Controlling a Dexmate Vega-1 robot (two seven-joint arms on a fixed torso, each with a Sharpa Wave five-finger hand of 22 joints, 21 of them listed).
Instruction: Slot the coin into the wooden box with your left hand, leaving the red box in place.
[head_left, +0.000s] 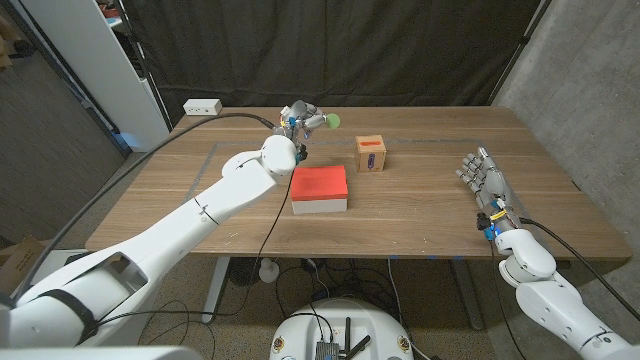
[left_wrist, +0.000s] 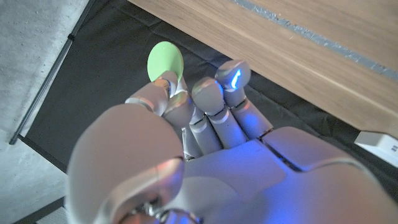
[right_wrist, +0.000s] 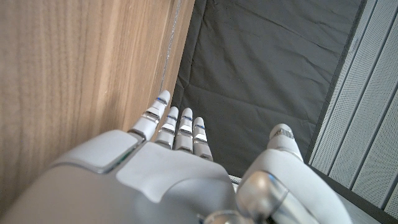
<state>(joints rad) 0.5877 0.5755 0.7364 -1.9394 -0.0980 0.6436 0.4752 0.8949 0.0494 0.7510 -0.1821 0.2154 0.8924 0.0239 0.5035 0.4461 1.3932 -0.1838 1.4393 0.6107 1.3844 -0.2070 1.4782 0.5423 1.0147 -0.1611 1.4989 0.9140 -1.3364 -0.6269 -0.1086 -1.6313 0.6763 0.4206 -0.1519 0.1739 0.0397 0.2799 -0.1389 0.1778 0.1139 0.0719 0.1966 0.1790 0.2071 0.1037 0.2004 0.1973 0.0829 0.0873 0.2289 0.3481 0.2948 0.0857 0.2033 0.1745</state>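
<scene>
My left hand (head_left: 298, 121) is raised over the far middle of the table and pinches a light green coin (head_left: 333, 121) at its fingertips. The coin (left_wrist: 165, 61) sticks out past the fingers (left_wrist: 211, 96) in the left wrist view. A small wooden box (head_left: 371, 153) with a slot in its top stands to the right of the hand, a little nearer to me. The red box (head_left: 319, 188) lies flat in front of the hand, on the table's middle. My right hand (head_left: 487, 188) hovers edge-down above the table's right side, fingers straight and apart, holding nothing.
A white power strip (head_left: 202, 105) lies at the far left corner of the wooden table (head_left: 430, 225). A dark curtain hangs behind the table. A black cable (head_left: 205, 125) runs along the left arm.
</scene>
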